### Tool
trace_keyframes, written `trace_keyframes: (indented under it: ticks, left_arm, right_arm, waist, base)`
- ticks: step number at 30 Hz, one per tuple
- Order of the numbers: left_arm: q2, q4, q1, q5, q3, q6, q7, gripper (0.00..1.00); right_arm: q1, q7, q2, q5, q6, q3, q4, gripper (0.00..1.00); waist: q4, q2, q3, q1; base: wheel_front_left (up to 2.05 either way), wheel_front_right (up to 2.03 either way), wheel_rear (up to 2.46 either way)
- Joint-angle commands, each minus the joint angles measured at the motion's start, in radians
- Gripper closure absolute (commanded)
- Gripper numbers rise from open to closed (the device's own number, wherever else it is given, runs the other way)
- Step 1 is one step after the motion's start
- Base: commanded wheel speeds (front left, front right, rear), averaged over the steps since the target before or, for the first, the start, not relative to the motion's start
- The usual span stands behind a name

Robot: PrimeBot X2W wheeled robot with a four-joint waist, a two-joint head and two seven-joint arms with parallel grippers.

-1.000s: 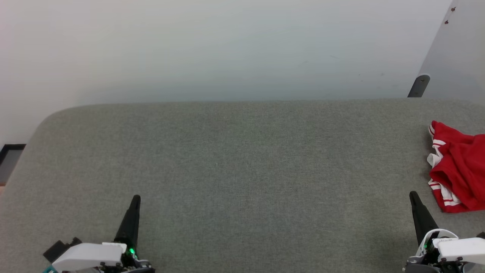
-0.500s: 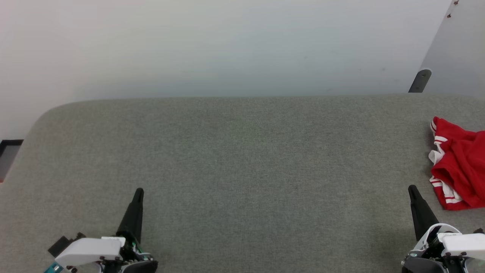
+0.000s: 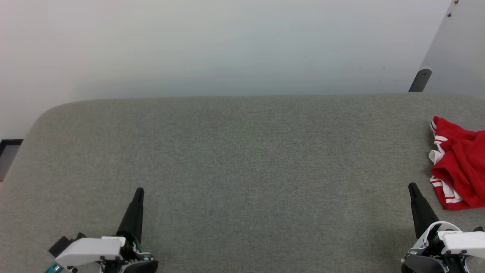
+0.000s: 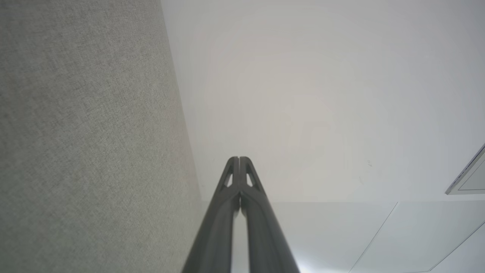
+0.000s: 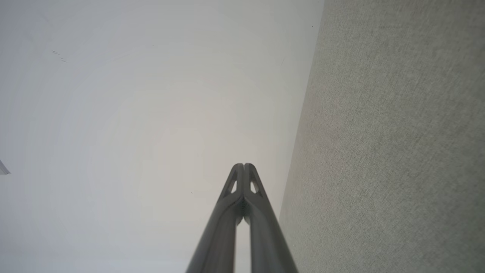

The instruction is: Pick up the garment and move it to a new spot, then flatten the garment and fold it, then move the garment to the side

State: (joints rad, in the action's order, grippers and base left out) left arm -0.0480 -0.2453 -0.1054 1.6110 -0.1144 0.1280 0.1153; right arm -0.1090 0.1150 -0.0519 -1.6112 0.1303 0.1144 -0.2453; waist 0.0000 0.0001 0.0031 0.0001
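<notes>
Red-and-white garment [image 3: 460,170] bunched at the grey surface's [image 3: 242,151] right edge.
Left gripper [image 3: 138,191] and right gripper [image 3: 412,186] are seen clenched and empty along the near edge. The heap fits awaiting pickup or being loosely set aside; any grasp is best taken on a raised fold.
</notes>
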Motion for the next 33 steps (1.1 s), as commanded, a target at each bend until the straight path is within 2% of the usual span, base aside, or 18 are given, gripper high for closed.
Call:
trace_keyframes:
  ticks: [1,33]
  left_arm:
    - [0.000,-0.001,-0.011,0.002,-0.002,0.005,0.002,1.00]
    - [0.000,-0.001,-0.010,0.003,-0.001,0.005,0.002,1.00]
  right_arm:
    - [-0.003,0.002,0.004,-0.003,0.001,0.000,0.000,1.00]
    - [-0.003,0.002,0.004,-0.003,0.001,0.000,0.000,1.00]
  waist:
    - [0.000,-0.0001,0.000,-0.0001]
    - [0.000,-0.0001,0.000,-0.0001]
  base:
    - [0.00,0.00,0.00]
    - [0.00,0.00,0.00]
